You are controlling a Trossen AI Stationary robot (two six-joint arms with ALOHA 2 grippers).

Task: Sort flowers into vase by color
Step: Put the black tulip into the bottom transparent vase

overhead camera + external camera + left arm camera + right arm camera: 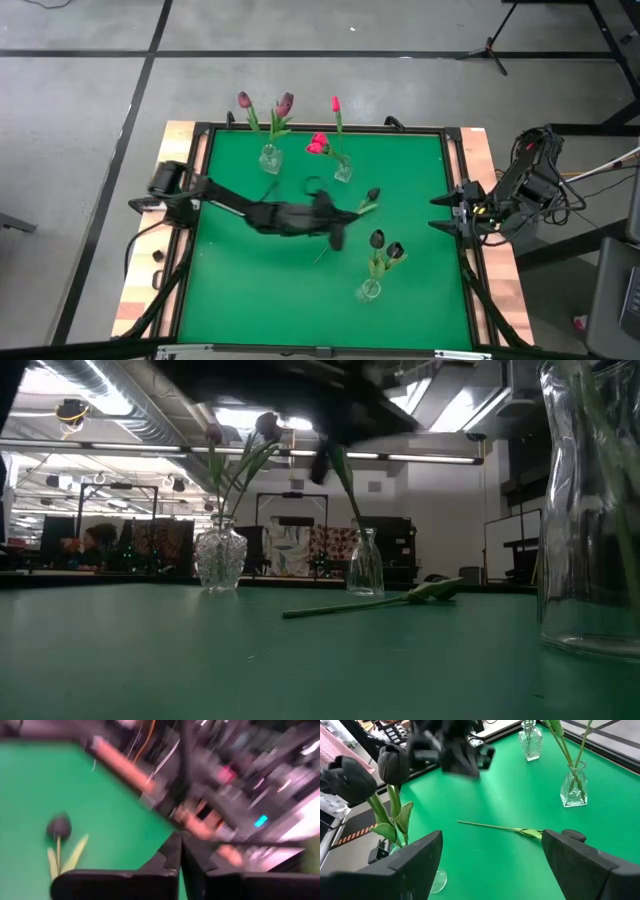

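Note:
One near-black flower lies flat on the green mat; it also shows in the low view as a lying flower and in the right wrist view as a lying flower. My left gripper hovers above the mat just near of it, shut and holding nothing; in its own view the left gripper points past the bud. My right gripper waits open at the table's right edge. Two near-black flowers stand with their stems in the near vase.
At the far side, a vase holds two dusky purple flowers and another vase holds pink ones. A raised dark frame borders the mat. Bare mat lies to the left and near-left.

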